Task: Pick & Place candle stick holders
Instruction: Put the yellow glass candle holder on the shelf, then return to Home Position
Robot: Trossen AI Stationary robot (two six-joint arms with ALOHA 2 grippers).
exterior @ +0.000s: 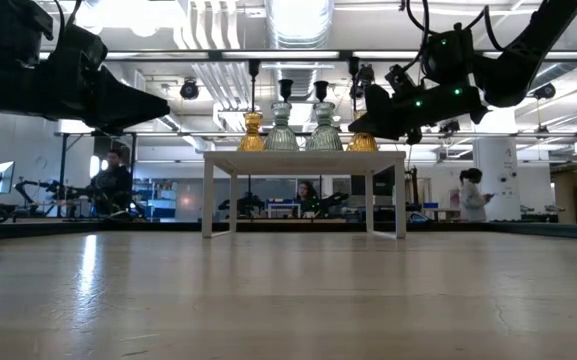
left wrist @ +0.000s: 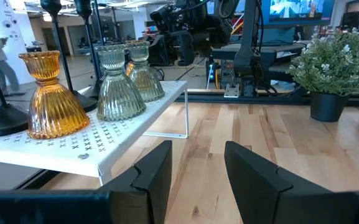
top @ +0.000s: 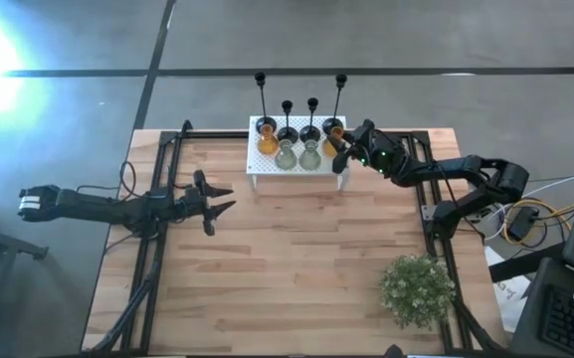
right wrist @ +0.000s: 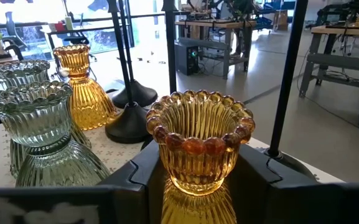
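– Wooden plank table (top: 296, 259) under both arms, busy workshop behind. Looking for the candle stick holders?

– All eight up on the white perforated rack (top: 296, 171) at the far edge of the table. Black stemmed holders (top: 287, 119) along the back, pale green glass holders (top: 286, 154) in the middle of the front, one amber glass holder (top: 267, 142) at the left end.

– And the second amber holder (right wrist: 201, 143)?

– At the rack's right end, between the fingers of the right gripper (top: 341, 149). Appears clasped at the narrow waist under the beaded cup, base seemingly down on the rack.

– Good place to hold?

– Probably the best one. Ribbed glass, so likely hard, smooth and slippery; flared cup above and bell-shaped skirt below to stop any sliding through the pads. Squeeze firmly but not hard: looks chippable, especially along the beaded rim.

– Heavy?

– Judging by the thick walls, solid for its size, though easy enough for one arm. Lift straight up; black base (right wrist: 131, 121) and thin stems just beside it, easy to knock over.

– Left gripper (top: 222, 202)?

– Waiting over the left of the table, well apart from the rack, fingers spread with nothing between them.
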